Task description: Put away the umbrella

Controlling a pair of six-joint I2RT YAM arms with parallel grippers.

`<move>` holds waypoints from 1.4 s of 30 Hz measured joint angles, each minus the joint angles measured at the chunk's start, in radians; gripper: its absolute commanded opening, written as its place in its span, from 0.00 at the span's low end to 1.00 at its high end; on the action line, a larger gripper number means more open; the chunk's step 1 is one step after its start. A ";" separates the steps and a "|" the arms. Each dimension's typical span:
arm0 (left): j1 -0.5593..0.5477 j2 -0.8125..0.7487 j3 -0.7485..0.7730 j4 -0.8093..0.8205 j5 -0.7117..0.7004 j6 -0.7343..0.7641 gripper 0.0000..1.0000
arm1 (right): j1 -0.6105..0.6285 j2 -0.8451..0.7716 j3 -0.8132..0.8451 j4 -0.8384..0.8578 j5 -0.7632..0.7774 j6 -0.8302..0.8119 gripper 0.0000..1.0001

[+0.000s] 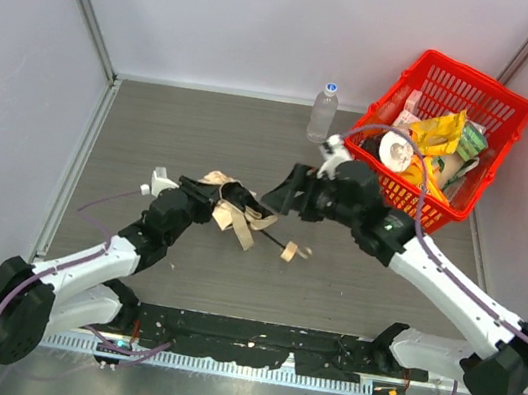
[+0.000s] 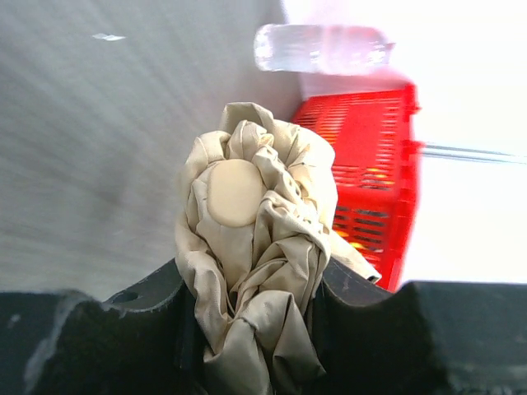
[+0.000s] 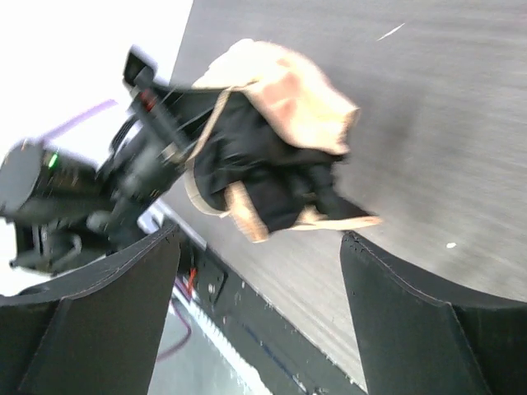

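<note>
The umbrella is a crumpled cream-beige bundle near the middle of the table. Its thin black shaft runs right to a small beige handle. My left gripper is shut on the fabric end. In the left wrist view the bunched fabric fills the gap between my jaws. My right gripper is open and empty, just right of the bundle. In the right wrist view the umbrella lies ahead of its open gripper, with straps hanging down.
A red basket full of packets and goods stands at the back right, also in the left wrist view. A clear water bottle stands left of it. Walls enclose the table on the left, back and right.
</note>
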 measured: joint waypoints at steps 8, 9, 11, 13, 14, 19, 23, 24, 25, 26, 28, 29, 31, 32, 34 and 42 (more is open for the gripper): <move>0.031 -0.103 0.119 0.064 0.009 0.009 0.00 | -0.219 -0.145 -0.053 -0.050 0.084 0.138 0.84; 0.032 -0.115 0.138 0.064 0.010 0.007 0.00 | -0.235 -0.152 -0.063 -0.053 0.083 0.149 0.84; 0.035 -0.137 0.175 0.065 0.017 0.003 0.00 | -0.280 -0.164 -0.095 -0.053 0.071 0.180 0.90; 0.036 -0.156 0.210 0.068 0.026 -0.006 0.00 | -0.322 -0.175 -0.140 -0.046 0.058 0.226 0.92; 0.036 -0.161 0.226 0.069 0.030 -0.015 0.00 | -0.340 -0.180 -0.164 -0.039 0.049 0.250 0.92; 0.037 -0.164 0.283 0.092 0.056 -0.067 0.00 | -0.370 -0.192 -0.355 0.223 -0.093 0.474 0.87; 0.037 -0.159 0.290 0.123 0.071 -0.102 0.00 | -0.303 -0.132 -0.511 0.566 -0.183 0.753 0.87; 0.037 -0.156 0.290 0.129 0.074 -0.106 0.00 | -0.275 -0.113 -0.519 0.616 -0.189 0.797 0.87; 0.037 -0.154 0.290 0.133 0.076 -0.109 0.00 | -0.233 -0.088 -0.523 0.689 -0.184 0.860 0.87; 0.037 -0.152 0.290 0.135 0.079 -0.112 0.00 | -0.190 -0.068 -0.524 0.761 -0.185 0.918 0.87; 0.037 -0.148 0.290 0.139 0.080 -0.121 0.00 | -0.119 -0.041 -0.528 0.883 -0.171 1.014 0.87; 0.037 -0.148 0.290 0.140 0.081 -0.124 0.00 | -0.084 -0.032 -0.531 0.940 -0.154 1.067 0.87; 0.037 -0.148 0.291 0.142 0.084 -0.127 0.00 | -0.017 -0.023 -0.546 1.037 -0.098 1.174 0.85; 0.037 -0.148 0.291 0.142 0.084 -0.128 0.00 | 0.006 -0.023 -0.549 1.047 -0.092 1.186 0.85; 0.037 -0.148 0.291 0.145 0.084 -0.129 0.00 | 0.057 -0.014 -0.557 1.086 -0.053 1.238 0.85; 0.037 -0.143 0.310 0.157 0.088 -0.133 0.00 | 0.139 0.014 -0.556 1.150 0.042 1.313 0.80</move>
